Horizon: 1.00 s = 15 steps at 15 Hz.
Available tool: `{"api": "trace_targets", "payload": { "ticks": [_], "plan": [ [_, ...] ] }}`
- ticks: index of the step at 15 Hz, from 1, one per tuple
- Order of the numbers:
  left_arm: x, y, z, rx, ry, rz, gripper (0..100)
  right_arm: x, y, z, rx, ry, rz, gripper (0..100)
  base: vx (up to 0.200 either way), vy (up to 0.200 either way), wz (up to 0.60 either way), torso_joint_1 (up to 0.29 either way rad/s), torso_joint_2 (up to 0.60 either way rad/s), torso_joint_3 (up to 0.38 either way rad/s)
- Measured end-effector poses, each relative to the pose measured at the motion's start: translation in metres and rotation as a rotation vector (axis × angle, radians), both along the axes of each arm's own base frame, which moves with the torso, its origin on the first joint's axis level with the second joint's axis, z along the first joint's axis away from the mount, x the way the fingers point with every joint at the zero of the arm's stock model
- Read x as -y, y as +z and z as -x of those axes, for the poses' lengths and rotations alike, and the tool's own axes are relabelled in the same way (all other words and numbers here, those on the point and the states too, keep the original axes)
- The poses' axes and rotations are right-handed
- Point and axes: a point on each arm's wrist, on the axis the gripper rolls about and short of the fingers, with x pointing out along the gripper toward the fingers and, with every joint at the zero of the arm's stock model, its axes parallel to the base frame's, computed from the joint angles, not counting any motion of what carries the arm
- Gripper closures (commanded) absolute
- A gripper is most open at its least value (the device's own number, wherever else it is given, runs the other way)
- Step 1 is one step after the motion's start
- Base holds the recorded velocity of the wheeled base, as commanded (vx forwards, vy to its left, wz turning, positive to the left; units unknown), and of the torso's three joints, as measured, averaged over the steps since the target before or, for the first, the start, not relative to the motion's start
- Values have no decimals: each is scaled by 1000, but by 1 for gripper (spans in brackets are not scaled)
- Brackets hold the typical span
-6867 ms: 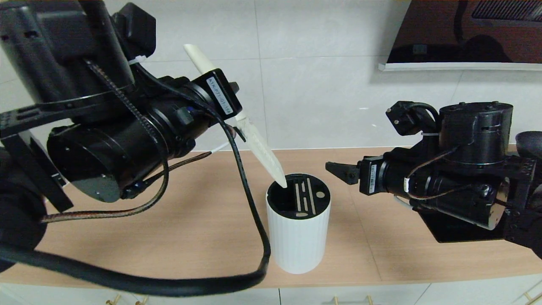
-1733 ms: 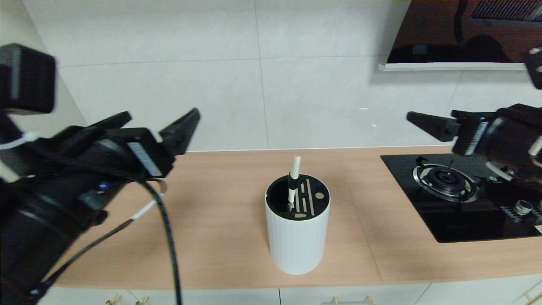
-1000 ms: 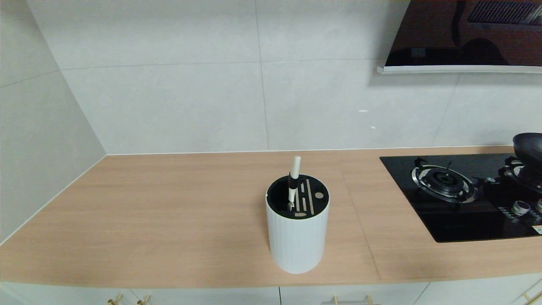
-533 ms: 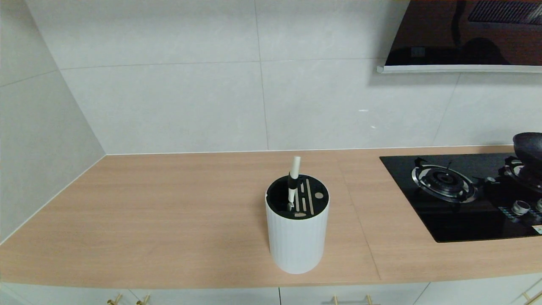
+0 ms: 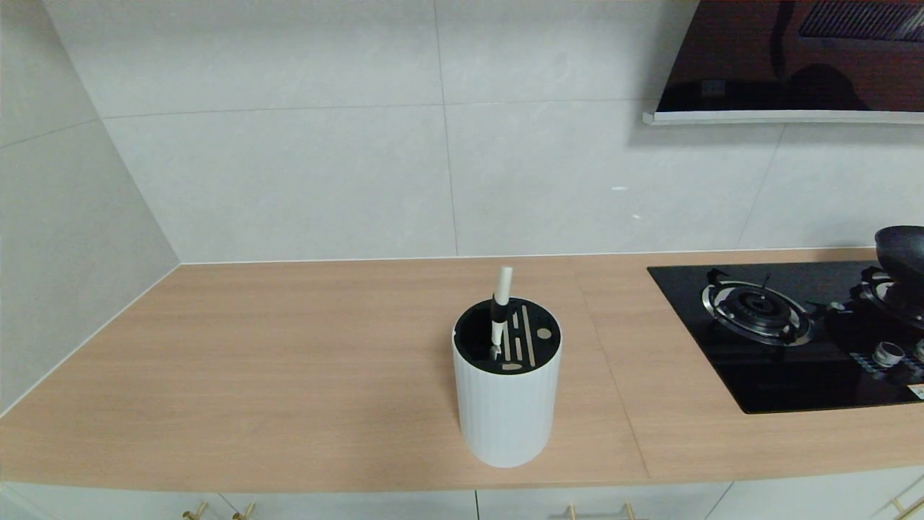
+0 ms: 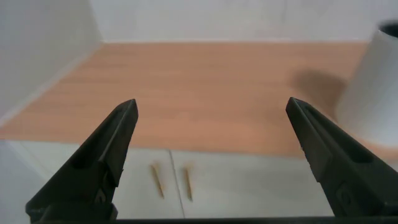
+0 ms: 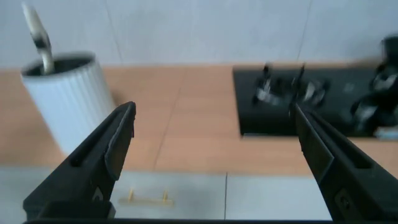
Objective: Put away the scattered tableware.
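Your knife [image 5: 499, 307] stands near upright in the white holder [image 5: 507, 412], handle up, long axis vertical, toward the near edge of the worktop [image 5: 289, 361]. The left jaws and right jaws are both spread wide, holding nothing, off that near edge. The holder lies ahead between them, neither arm clearly nearer. I'd judge this piece stowed.

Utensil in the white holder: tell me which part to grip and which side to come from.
Grip the utensil by its white handle end, the only part clear above the rim of the holder. Come from above, closing across it: it stands nearly upright, and the holder wall blocks everything lower.
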Motion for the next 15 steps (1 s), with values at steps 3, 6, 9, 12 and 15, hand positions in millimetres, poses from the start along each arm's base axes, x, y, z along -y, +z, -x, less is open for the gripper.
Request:
{"api": "trace_targets", "payload": {
  "ticks": [3,6,9,12,15],
  "plan": [
    [0,-1,0,-3,-7,21,0,0,-5,-1,-39,8,1,0,0,0,0,0,0,0],
    [0,-1,0,-3,-7,23,0,0,-5,-1,-41,-13,58,0,0,0,0,0,0,0],
    [0,-1,0,-3,-8,23,0,2,-11,-1,-96,-103,77,0,0,0,0,0,0,0],
    [0,-1,0,-3,-8,23,0,2,-10,-1,-91,-99,68,0,0,0,0,0,0,0],
    [0,-1,0,-3,-7,23,0,2,-10,-1,-92,-95,66,0,0,0,0,0,0,0]
  ]
}}
